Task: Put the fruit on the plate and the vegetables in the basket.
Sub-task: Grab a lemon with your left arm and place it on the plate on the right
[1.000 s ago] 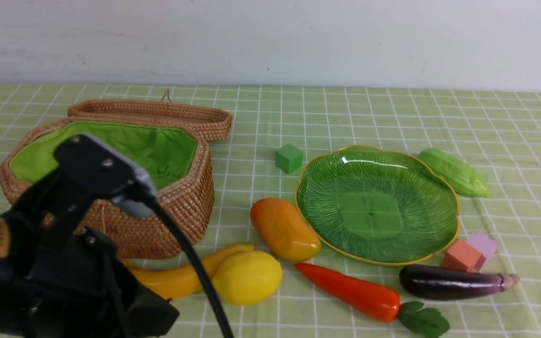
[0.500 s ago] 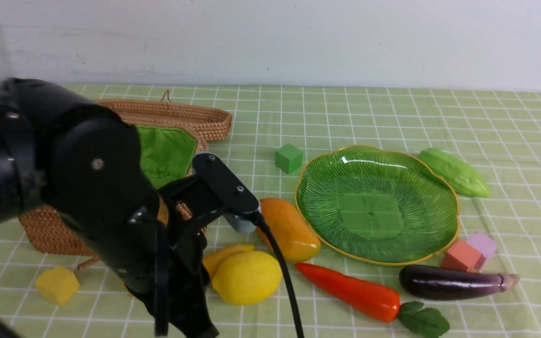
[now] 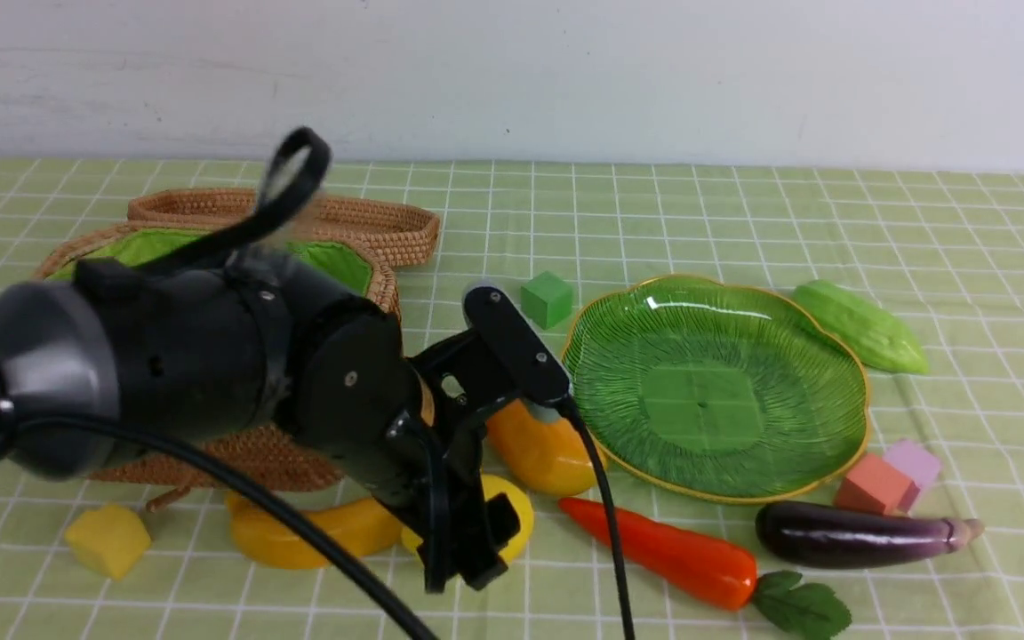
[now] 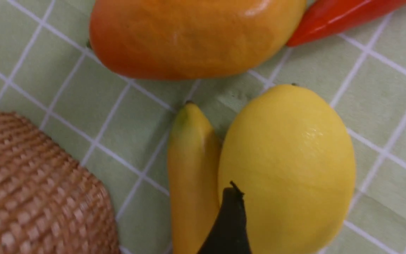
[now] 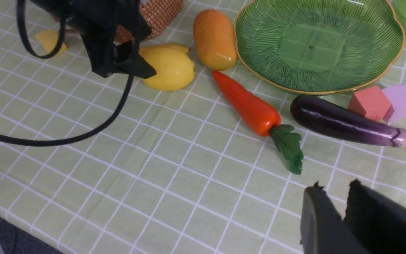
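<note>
Left wrist view: the lemon [image 4: 287,169] lies on the checked tablecloth [image 3: 743,222] between the two dark fingers of the left claw [image 4: 328,188], which stands wide open around it. One finger overlaps the line where the lemon meets the banana [image 4: 192,169]; the other shows only at the far side of the lemon, clear of it. The banana lies just beside the lemon, its tip pointing toward the mango [image 4: 196,35]. The tip of the carrot [image 4: 337,17] sits close beside the mango's end.

In the front view these three fruits lie near the table's near edge, left of its middle, and the left arm hides much of the lemon. The carrot stretches along the near edge toward the right, its leaves at the right end. The eggplant [image 3: 850,533] lies further right along that edge.

The plate [image 3: 708,356] sits right of the table's middle with nothing on it, and the mango lies close to its left rim. The gourd [image 3: 863,327] lies against its far right rim. A red-orange cube [image 3: 872,484] and a pink cube [image 3: 916,462] sit together between the plate and the eggplant. A green cube [image 3: 547,300] stands just beyond the plate's left rim.

The basket [image 3: 236,462] stands toward the left edge, its lid [image 3: 370,227] folded back behind it, partly hidden by the arm. A yellow cube [image 3: 108,540] lies in front of it near the near left corner.

The right claw [image 5: 335,187] hangs above bare cloth by the near edge, short of the carrot's leaves, its fingers a narrow gap apart and holding nothing.
</note>
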Robot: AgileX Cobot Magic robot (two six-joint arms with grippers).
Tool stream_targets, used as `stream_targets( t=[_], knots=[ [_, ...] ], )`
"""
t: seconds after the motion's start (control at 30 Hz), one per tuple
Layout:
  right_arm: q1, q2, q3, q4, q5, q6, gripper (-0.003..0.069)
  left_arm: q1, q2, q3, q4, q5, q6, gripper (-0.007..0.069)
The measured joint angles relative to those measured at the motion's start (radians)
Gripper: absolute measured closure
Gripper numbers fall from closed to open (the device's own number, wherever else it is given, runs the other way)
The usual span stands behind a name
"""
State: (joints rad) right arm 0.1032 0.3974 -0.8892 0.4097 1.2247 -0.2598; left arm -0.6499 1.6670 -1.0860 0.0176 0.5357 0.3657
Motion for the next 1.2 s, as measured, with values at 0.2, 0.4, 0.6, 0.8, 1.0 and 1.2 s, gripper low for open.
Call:
stream_targets(
  t=[0.2,0.4,0.6,0.8,1.0,1.2],
  knots=[
    [0.000,0.000,0.000,0.000,0.000,0.000,0.0522,0.000,0.095,-0.001,0.068,-0.073,0.024,0.0006],
    [0.000,0.000,0.000,0.002,0.000,0.000,0.0517,0.000,0.134,-0.006,0.104,-0.108,0.027,0.0008],
    [0.000,0.000,0.000,0.003,0.000,0.000,0.0514,0.000,0.141,-0.009,0.111,-0.113,0.027,0.0044],
    [0.000,0.000,0.000,0.003,0.000,0.000,0.0510,0.000,0.130,-0.008,0.111,-0.108,0.027,0.0046],
    [0.000,0.000,0.000,0.004,0.000,0.000,0.0506,0.000,0.081,-0.004,0.109,-0.099,0.027,0.0046],
    [0.000,0.000,0.000,0.004,-0.012,0.000,0.0501,0.000,0.030,-0.004,0.109,-0.098,0.027,0.0046]
  ],
)
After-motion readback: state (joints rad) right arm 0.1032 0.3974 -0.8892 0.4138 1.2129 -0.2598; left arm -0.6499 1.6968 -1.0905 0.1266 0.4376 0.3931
